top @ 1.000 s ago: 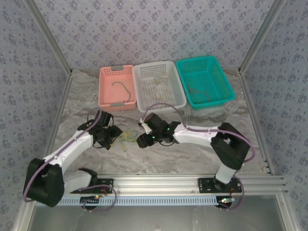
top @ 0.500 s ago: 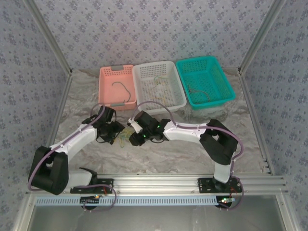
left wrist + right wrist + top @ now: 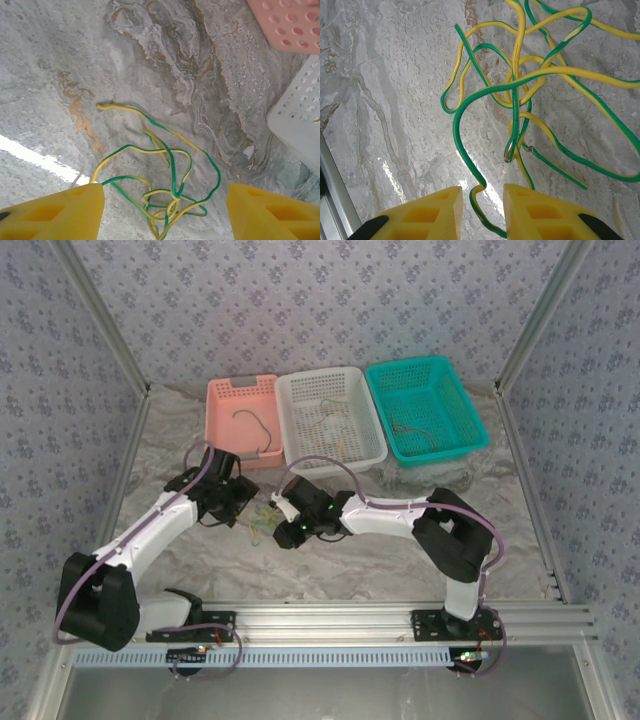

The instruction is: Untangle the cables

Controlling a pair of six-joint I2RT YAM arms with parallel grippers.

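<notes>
Though narrow, right tool (image 3: 483, 194) astride cables (image 3: 520, 85)

Pink basket (image 3: 215, 425), white basket (image 3: 368, 415), teal basket (image 3: 462, 400) in a row, marbled table (image 3: 380, 565)

Left fingers (image 3: 50, 215) spread wide apart, right fingers (image 3: 420, 215) drawn close with a narrow gap

Tangled cables (image 3: 520, 84), one strand within the right claw (image 3: 482, 194)
</notes>
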